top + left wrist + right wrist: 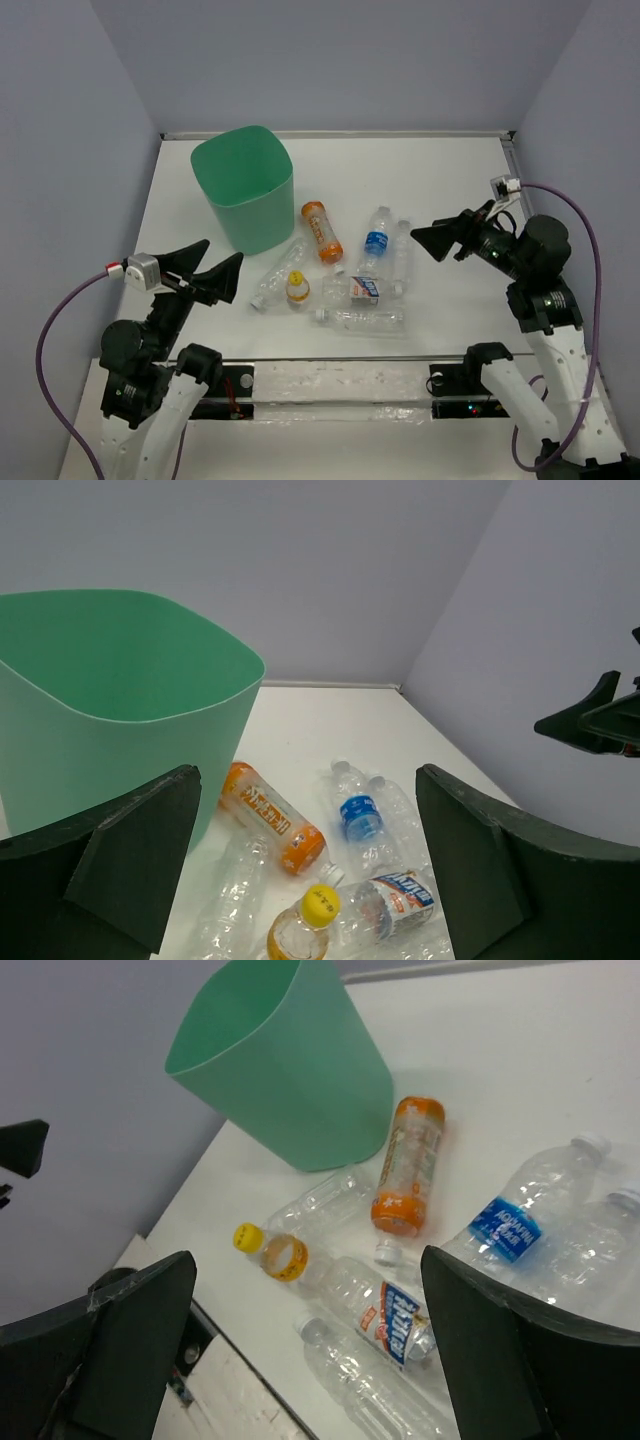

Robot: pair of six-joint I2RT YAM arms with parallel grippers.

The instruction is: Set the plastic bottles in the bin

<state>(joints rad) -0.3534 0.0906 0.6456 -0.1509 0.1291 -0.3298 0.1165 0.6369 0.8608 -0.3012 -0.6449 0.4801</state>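
Left gripper [224,252] and right gripper [426,243] both hover with fingers spread wide, holding nothing, facing each other over the table [450,170]. Between them we see the plastic bottles [360,318] lying clustered, the orange bottle [322,231] near the bin [250,215], which stands upright just beyond our left gripper.

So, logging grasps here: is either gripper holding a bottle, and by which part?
Nothing is held. The left gripper and right gripper are both open, empty.
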